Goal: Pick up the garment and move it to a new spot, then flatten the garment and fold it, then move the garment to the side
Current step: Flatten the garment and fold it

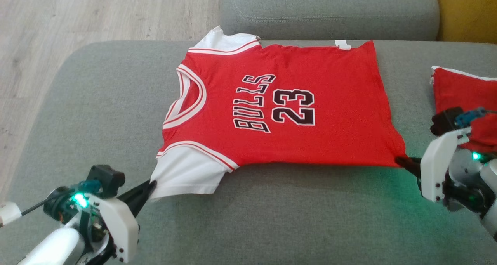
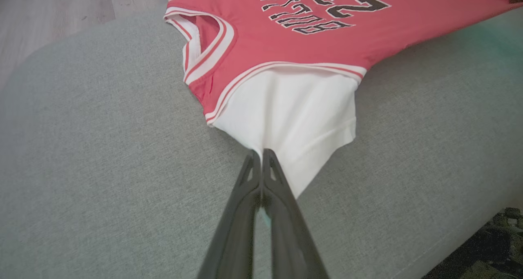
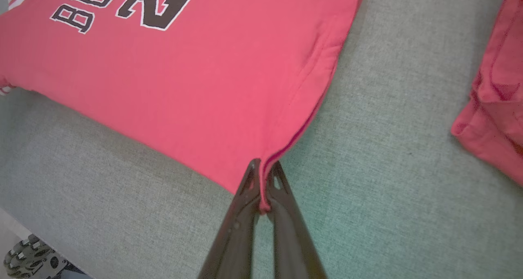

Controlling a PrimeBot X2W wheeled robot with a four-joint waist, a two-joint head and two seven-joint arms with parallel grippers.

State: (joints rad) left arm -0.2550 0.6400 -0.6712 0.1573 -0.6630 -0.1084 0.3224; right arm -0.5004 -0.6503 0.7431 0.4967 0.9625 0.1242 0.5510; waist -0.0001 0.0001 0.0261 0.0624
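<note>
The garment point(image 1: 287, 113) is a red jersey with white sleeves and black "BULLS 23" lettering, spread flat on a grey cushion point(image 1: 97, 113). My left gripper point(image 1: 152, 184) is shut on the corner of the near white sleeve point(image 2: 294, 119), its tips point(image 2: 261, 153) pinching the cloth. My right gripper point(image 1: 402, 161) is shut on the near bottom hem corner of the garment point(image 3: 204, 87), with red cloth caught between its fingers point(image 3: 264, 164). The far sleeve lies at the cushion's back edge.
A second red cloth point(image 1: 462, 90) lies on the cushion at the right, also in the right wrist view point(image 3: 494, 99). A grey backrest cushion point(image 1: 330, 9) stands behind. Wooden floor point(image 1: 58, 16) lies to the left, something yellow point(image 1: 470, 9) at the far right.
</note>
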